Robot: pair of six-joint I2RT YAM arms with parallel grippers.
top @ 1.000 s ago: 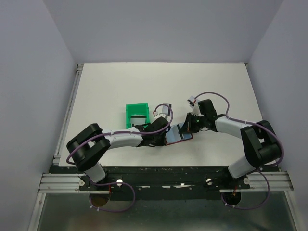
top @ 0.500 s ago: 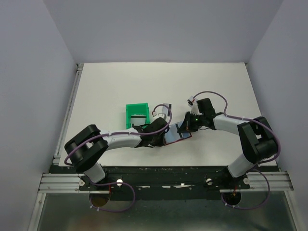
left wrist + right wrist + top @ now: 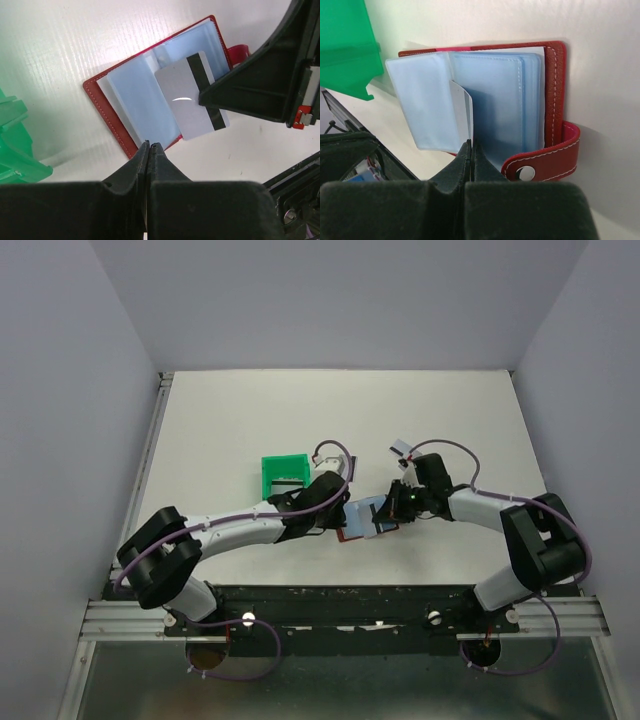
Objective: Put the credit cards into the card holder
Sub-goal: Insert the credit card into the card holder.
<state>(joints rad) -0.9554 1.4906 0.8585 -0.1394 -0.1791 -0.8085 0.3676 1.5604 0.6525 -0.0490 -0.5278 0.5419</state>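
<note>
Card holder (image 3: 131,95) open, blue sleeves (image 3: 495,100), striped grey card (image 3: 184,102) gripped by right tool (image 3: 468,148), left tool (image 3: 149,148) closed.

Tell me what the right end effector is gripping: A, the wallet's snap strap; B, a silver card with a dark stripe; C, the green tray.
B: the right end effector is shut on the silver card, whose edge sits at the blue sleeves of the open wallet.
</note>
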